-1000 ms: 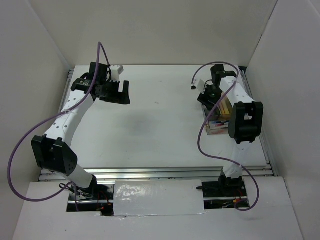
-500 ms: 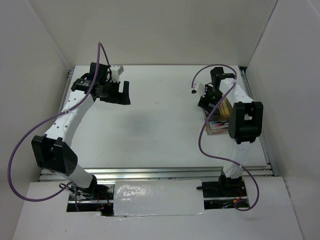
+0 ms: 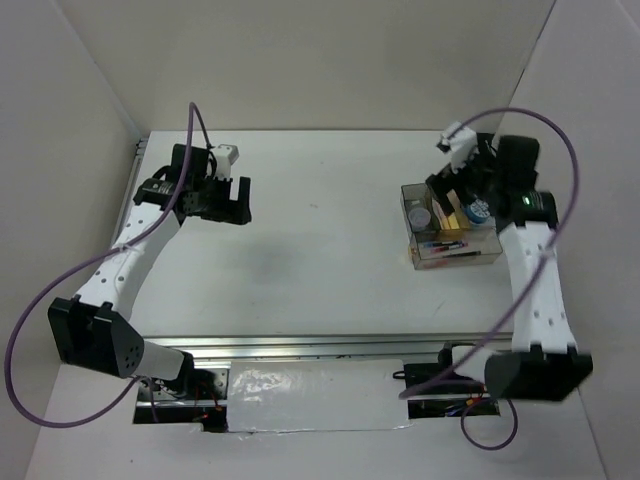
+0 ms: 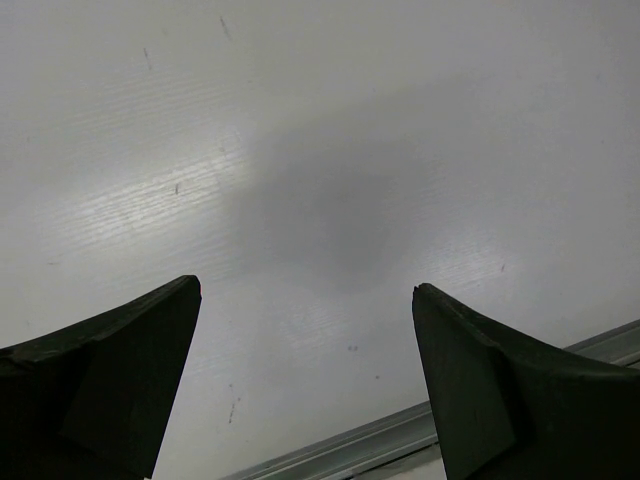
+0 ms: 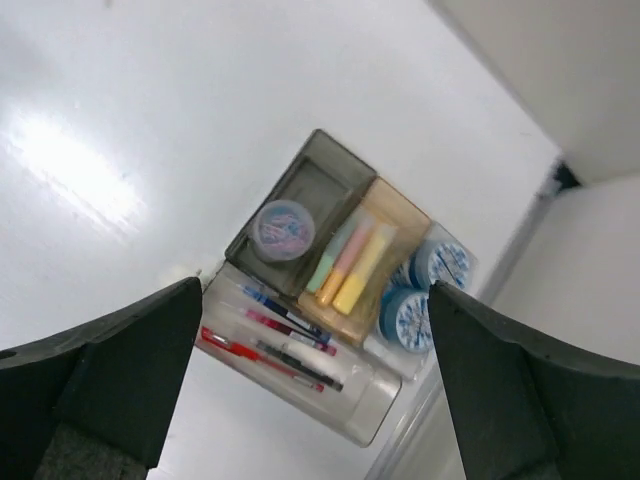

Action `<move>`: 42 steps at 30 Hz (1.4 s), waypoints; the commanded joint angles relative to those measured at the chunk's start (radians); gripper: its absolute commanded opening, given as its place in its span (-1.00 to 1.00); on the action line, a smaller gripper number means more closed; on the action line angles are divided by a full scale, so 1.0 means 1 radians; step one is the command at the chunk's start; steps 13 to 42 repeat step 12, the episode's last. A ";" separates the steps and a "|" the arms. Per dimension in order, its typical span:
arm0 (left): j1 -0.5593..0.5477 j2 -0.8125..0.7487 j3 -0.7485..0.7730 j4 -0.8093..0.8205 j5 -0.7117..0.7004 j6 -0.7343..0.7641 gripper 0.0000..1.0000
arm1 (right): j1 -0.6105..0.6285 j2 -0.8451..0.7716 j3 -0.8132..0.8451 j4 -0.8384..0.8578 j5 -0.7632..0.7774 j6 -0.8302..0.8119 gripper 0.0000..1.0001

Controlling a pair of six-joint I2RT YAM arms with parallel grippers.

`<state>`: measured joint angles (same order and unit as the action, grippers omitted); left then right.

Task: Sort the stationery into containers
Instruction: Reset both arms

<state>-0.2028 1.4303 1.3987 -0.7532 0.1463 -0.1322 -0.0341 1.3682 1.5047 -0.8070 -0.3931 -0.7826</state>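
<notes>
Right tool [image 5: 312, 292] wide above brownish compartmented box [image 5: 318, 182].

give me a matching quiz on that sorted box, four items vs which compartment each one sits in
Items:
1. pens
2. highlighters
3. tape rolls
4. small round tub

Places:
a. grey compartment
b. long clear compartment
c. end section beside the orange one
d. orange compartment

Pairs: 1-b, 2-d, 3-c, 4-a
</notes>
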 commanded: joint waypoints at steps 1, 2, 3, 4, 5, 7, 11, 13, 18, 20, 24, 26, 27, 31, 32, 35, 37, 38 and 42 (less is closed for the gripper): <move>0.005 -0.064 -0.075 0.061 -0.069 0.016 0.99 | -0.068 -0.249 -0.228 0.205 -0.102 0.249 1.00; 0.016 -0.073 -0.089 0.066 -0.085 0.014 0.99 | -0.104 -0.361 -0.347 0.238 -0.104 0.300 1.00; 0.020 -0.077 -0.118 0.071 -0.086 0.014 0.98 | -0.122 -0.412 -0.401 0.264 -0.113 0.313 1.00; 0.023 -0.083 -0.133 0.078 -0.091 0.016 0.99 | -0.136 -0.455 -0.449 0.299 -0.122 0.319 1.00; 0.029 -0.102 -0.147 0.087 -0.102 0.016 0.99 | -0.156 -0.533 -0.492 0.299 -0.124 0.327 1.00; 0.036 -0.138 -0.182 0.117 -0.123 0.014 0.99 | -0.162 -0.590 -0.610 0.316 -0.121 0.344 1.00; 0.042 -0.226 -0.237 0.152 -0.116 0.002 0.99 | -0.173 -0.699 -0.690 0.345 -0.116 0.362 1.00; 0.040 -0.246 -0.247 0.163 -0.126 0.005 0.99 | -0.174 -0.715 -0.698 0.362 -0.119 0.367 1.00; 0.040 -0.246 -0.247 0.163 -0.126 0.005 0.99 | -0.174 -0.715 -0.698 0.362 -0.119 0.367 1.00; 0.040 -0.246 -0.247 0.163 -0.126 0.005 0.99 | -0.174 -0.715 -0.698 0.362 -0.119 0.367 1.00; 0.040 -0.246 -0.247 0.163 -0.126 0.005 0.99 | -0.174 -0.715 -0.698 0.362 -0.119 0.367 1.00; 0.040 -0.246 -0.247 0.163 -0.126 0.005 0.99 | -0.174 -0.715 -0.698 0.362 -0.119 0.367 1.00; 0.040 -0.246 -0.247 0.163 -0.126 0.005 0.99 | -0.174 -0.715 -0.698 0.362 -0.119 0.367 1.00; 0.040 -0.246 -0.247 0.163 -0.126 0.005 0.99 | -0.174 -0.715 -0.698 0.362 -0.119 0.367 1.00; 0.040 -0.246 -0.247 0.163 -0.126 0.005 0.99 | -0.174 -0.715 -0.698 0.362 -0.119 0.367 1.00; 0.040 -0.246 -0.247 0.163 -0.126 0.005 0.99 | -0.174 -0.715 -0.698 0.362 -0.119 0.367 1.00; 0.040 -0.246 -0.247 0.163 -0.126 0.005 0.99 | -0.174 -0.715 -0.698 0.362 -0.119 0.367 1.00; 0.040 -0.246 -0.247 0.163 -0.126 0.005 0.99 | -0.174 -0.715 -0.698 0.362 -0.119 0.367 1.00; 0.040 -0.246 -0.247 0.163 -0.126 0.005 0.99 | -0.174 -0.715 -0.698 0.362 -0.119 0.367 1.00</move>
